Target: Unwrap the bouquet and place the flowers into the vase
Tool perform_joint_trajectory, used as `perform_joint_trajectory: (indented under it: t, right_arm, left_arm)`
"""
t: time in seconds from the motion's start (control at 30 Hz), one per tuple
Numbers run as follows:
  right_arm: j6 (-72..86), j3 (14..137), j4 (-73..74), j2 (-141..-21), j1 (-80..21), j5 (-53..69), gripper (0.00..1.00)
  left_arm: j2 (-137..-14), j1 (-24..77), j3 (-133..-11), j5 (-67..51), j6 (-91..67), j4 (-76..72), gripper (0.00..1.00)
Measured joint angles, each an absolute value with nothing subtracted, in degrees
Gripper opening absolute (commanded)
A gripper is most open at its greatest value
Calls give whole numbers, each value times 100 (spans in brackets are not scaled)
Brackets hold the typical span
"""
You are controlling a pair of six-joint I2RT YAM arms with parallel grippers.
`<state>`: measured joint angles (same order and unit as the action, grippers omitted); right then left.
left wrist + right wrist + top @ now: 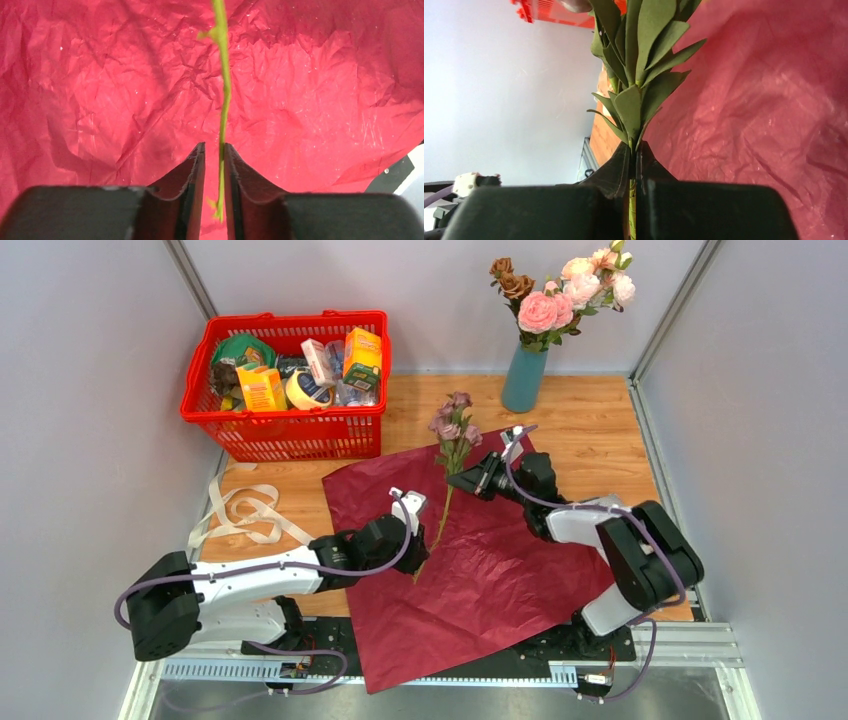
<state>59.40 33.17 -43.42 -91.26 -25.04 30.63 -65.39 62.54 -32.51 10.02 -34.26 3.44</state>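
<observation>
Centre frame: right gripper is pinching the thin green stem of a mauve flower; left gripper is standing narrowly parted around it, over crinkled burgundy paper

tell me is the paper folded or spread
Spread: the paper lies open as one crinkled sheet on the table, wrapping nothing.
</observation>
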Motion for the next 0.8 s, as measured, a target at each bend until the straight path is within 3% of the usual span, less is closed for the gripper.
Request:
perform_joint_trajectory:
  t: [0.17,0.33,0.6,0.8]
  right_arm:
    - [5212,3376,-3962,-8018,-2504,2526,0]
    - [4246,3601,-3476,-6707,-2506,1653,0]
    - [2587,3656,-3249,-5140,-2338,-215,0]
    - [1448,4313,-3022,-5175,-2056,-1457,0]
  left_arm:
    - [-6394,6261,-3256,1197,-3389,661,49]
    - [-6189,6261,-3304,1391,-3271,1090,69]
    - [-5601,6261,-3931,1778,-2917,1925,72]
    - [-5133,6261,-4244,2154,-2445,2344,73]
